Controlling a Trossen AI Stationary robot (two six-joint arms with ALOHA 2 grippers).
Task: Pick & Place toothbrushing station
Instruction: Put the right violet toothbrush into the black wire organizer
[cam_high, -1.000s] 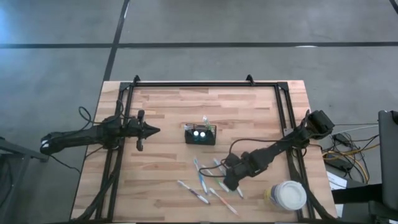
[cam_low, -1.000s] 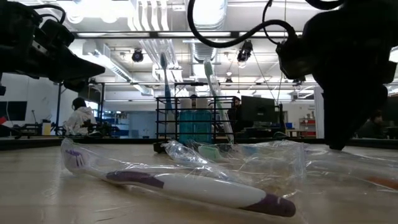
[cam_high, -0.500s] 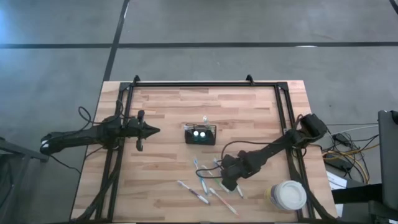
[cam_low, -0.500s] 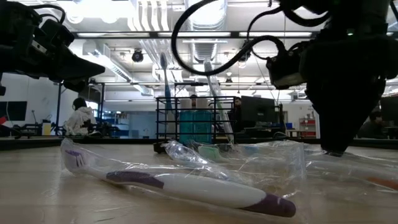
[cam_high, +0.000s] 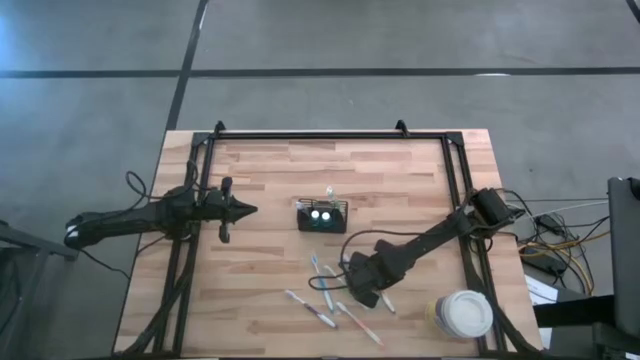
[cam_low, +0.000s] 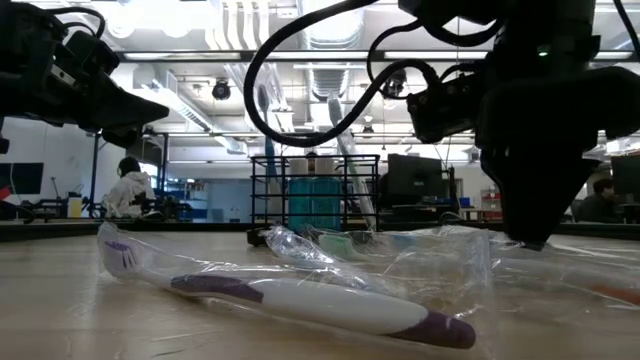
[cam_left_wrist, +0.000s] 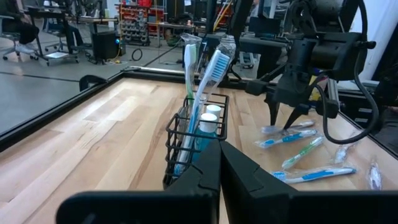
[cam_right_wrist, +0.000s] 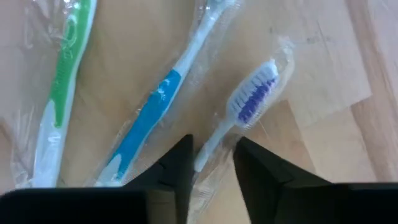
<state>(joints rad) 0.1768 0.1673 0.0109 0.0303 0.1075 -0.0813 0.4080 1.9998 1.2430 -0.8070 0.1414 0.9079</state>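
- Our black wire-mesh caddy (cam_high: 322, 216) stands mid-counter, holding two wrapped toothbrushes.
- Our right gripper (cam_right_wrist: 211, 163), fingers apart, straddles a wrapped purple-bristled toothbrush (cam_right_wrist: 239, 121); several still lie loose.
- Our left gripper (cam_high: 243, 210), fingers together, waits left.

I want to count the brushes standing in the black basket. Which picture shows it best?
The left wrist view: the black wire caddy fills the middle, two brushes upright inside. The high view shows it tiny from above; the low view far behind wrapped brushes; the right wrist view misses it.
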